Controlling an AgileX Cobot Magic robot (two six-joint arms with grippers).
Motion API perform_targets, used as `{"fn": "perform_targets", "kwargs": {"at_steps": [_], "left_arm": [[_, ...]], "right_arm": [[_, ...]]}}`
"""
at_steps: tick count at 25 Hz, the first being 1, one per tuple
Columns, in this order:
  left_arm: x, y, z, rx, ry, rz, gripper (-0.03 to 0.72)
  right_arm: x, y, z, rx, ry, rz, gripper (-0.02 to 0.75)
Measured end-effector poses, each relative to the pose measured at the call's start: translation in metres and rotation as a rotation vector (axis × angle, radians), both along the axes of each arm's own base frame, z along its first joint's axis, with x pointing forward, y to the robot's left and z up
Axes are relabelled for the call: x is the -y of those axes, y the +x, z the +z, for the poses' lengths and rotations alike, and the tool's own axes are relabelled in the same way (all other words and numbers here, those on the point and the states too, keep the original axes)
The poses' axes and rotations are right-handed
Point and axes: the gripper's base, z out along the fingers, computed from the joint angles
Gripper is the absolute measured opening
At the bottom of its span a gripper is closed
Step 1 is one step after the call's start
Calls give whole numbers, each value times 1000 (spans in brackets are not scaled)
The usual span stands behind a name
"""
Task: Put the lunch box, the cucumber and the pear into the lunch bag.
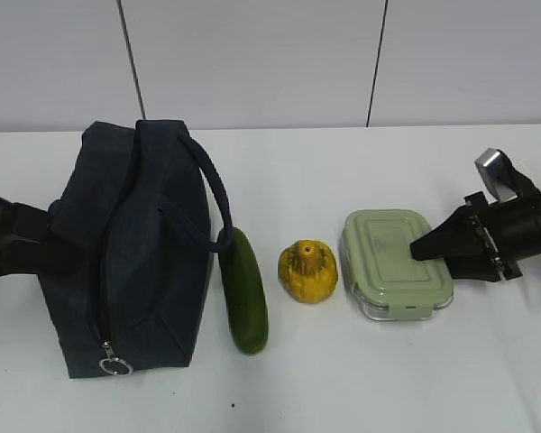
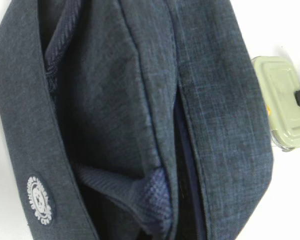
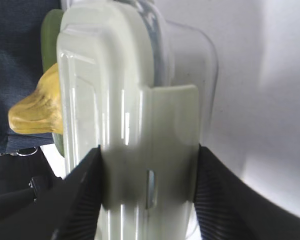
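White table (image 1: 343, 379), four items in a row. Lunch bag (image 1: 131, 253) at far left, dark navy, lying with the zipper running front to back, silver ring pull (image 1: 115, 365) at the near end, loop handle (image 1: 212, 194) arching toward the cucumber. Cucumber (image 1: 244, 290) lies just right of the bag, its far tip touching the handle. Pear (image 1: 307, 271) next, yellow-orange, apart from the cucumber and just beside the lunch box (image 1: 395, 263). Lunch box is held slightly off the table, sage-green lid on.

Left gripper (image 1: 68, 257) comes in from the left edge and is pressed into the bag's left side; its tips are hidden in the fabric. Jaws fully closed; cannot tell whether cloth is pinched. Left wrist view shows bag fabric, a round white logo patch (image 2: 40, 199), much of the box and the right gripper's fingertip on its lid.

Right gripper (image 1: 424, 250) reaches in from the right, jaws about half wide, one finger (image 3: 80, 195) over the lid and one under the base, gripping the box. Box lifted slightly.
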Motion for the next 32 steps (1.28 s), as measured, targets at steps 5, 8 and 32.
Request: {"fn": "perform_targets", "kwargs": {"at_steps": [5,8,32], "left_arm": [[0,0,0,1,5,-2,-16],[0,0,0,1,5,-3,-16],[-1,1,0,9,13,1,-16]], "right_arm": [[1,0,6,4,-27,-11,398],[1,0,7,-9,-28,-18,398],[3,4,27,16,-38,-88,397]]}}
